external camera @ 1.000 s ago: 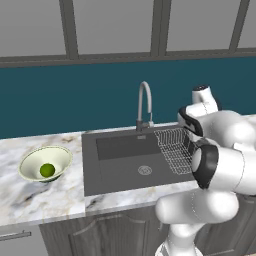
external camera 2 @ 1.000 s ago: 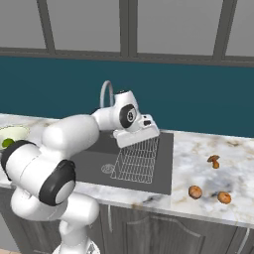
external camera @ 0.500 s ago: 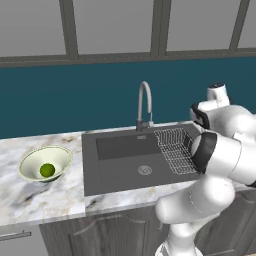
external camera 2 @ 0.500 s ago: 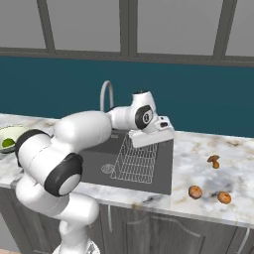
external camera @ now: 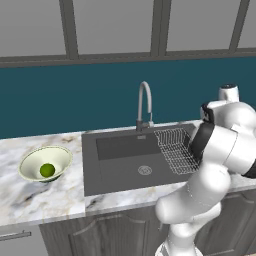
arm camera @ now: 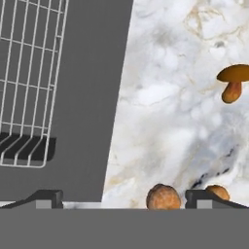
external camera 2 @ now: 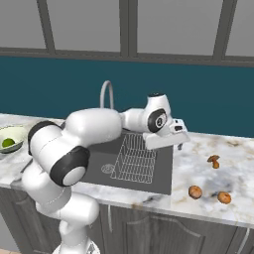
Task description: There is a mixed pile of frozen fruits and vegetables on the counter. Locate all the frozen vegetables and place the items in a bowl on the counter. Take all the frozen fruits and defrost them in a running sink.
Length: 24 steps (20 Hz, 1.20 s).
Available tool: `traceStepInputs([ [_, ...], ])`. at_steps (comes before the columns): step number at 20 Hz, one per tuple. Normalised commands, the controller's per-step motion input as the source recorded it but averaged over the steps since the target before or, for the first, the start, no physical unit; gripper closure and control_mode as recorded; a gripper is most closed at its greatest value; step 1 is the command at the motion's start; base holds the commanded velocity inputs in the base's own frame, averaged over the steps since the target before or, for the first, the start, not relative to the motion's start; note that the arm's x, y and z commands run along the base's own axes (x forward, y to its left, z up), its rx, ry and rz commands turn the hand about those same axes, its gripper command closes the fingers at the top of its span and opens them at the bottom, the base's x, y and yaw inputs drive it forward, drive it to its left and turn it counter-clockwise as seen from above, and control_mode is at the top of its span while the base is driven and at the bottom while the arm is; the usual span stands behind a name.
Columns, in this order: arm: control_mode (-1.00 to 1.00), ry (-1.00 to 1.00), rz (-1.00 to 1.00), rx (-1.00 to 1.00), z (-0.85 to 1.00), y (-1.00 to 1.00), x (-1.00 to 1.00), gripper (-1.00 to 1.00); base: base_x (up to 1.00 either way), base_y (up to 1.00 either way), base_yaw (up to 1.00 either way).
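1. Marble counter (external camera 2: pixel 198 163): mushroom (external camera 2: pixel 214 160) and two fruits (external camera 2: pixel 195 191) lie right of the sink (external camera 2: pixel 158 173); green ball (external camera: pixel 47 170) in bowl (external camera: pixel 30 164).
2. Gripper (arm camera: pixel 124 197) spread wide, empty, over the sink's edge.
3. Risk: grabbing a fruit instead of the mushroom.

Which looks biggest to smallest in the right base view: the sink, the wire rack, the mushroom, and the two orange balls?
1. Sink, by far the largest.
2. Wire rack, sitting inside it.
3. The mushroom and the two orange balls all look tiny and much alike, too close to rank.
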Motion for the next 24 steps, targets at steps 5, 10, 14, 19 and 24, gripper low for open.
traceStepInputs([
  [5,-1.0,-0.05,-0.08,0.05,-0.01,-0.41,0.12,-1.0,0.0,0.0,0.0],
  [10,-1.0,0.0,-0.08,0.09,0.0,-0.42,0.26,-1.0,0.0,0.0,0.0],
  [14,-1.0,-0.04,-0.06,0.08,0.0,-0.33,0.17,-1.0,0.0,0.0,0.0],
  [19,-1.0,-0.02,-0.06,0.07,0.0,-0.28,0.13,-1.0,0.0,0.0,0.0],
  [24,-1.0,0.0,-0.05,0.05,0.0,-0.22,0.09,-1.0,0.0,0.0,0.0],
])
